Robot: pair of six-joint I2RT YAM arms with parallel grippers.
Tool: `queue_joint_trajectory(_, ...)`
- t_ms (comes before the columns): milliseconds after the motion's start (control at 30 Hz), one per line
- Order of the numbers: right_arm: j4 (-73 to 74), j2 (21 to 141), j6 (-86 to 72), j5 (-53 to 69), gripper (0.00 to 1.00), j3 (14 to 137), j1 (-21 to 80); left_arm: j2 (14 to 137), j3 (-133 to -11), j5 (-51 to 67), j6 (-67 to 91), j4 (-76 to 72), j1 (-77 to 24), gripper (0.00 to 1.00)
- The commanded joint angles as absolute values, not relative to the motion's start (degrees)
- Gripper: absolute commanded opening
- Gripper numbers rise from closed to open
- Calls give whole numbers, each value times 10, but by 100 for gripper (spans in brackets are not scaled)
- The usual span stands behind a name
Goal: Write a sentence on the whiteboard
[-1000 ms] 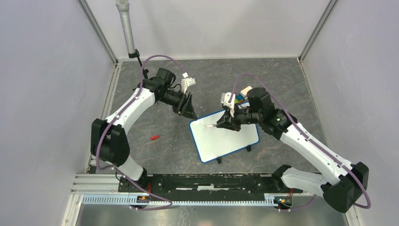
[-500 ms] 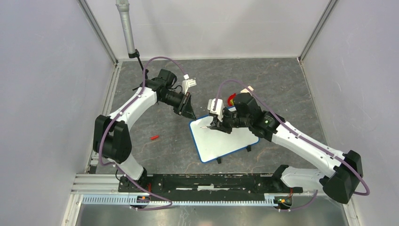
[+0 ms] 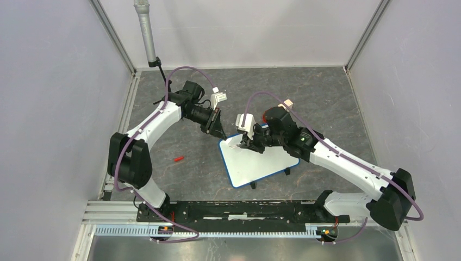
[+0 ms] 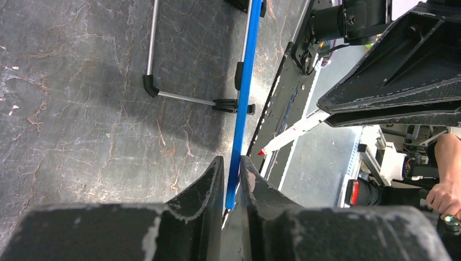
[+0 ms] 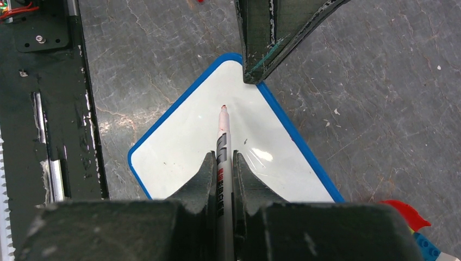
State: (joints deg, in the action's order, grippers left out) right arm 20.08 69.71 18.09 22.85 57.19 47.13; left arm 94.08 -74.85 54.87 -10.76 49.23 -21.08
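The whiteboard (image 3: 261,160), white with a blue rim, stands tilted on thin grey metal legs mid-table. No sentence is in view on its white face (image 5: 179,147). My left gripper (image 3: 220,132) is at the board's far-left corner, and in the left wrist view its jaws (image 4: 234,179) are shut on the blue rim (image 4: 244,81). My right gripper (image 5: 222,157) is shut on a white marker (image 5: 223,141). The marker's red tip hovers at the board's surface close to that same corner. From above, the right gripper (image 3: 247,143) sits over the board's upper left part.
A small red cap (image 3: 178,159) lies on the stone-patterned tabletop left of the board. A red and blue toy (image 5: 405,212) sits behind the board by the right wrist. A grey pole (image 3: 145,32) stands at the back left, and a black rail (image 3: 234,209) runs along the near edge.
My right arm has swung left, carrying the marker toward the board's far-left corner. My left gripper's jaws have closed on the blue rim there.
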Motion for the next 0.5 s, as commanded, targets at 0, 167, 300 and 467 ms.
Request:
queue_joint_trajectory(0, 174, 701, 176, 214, 0, 603, 475, 939, -747, 572, -142, 489, -211, 20)
queue_joint_trajectory(167, 171, 706, 172, 200, 0, 607, 476, 938, -748, 576, -144, 489, -212, 7)
queue_joint_trajectory(300, 168, 705, 169, 196, 0, 608, 476, 937, -747, 576, -145, 489, -211, 3)
queue_joint_trajectory(467, 171, 709, 169, 185, 0, 609, 477, 937, -748, 575, -145, 489, -211, 2)
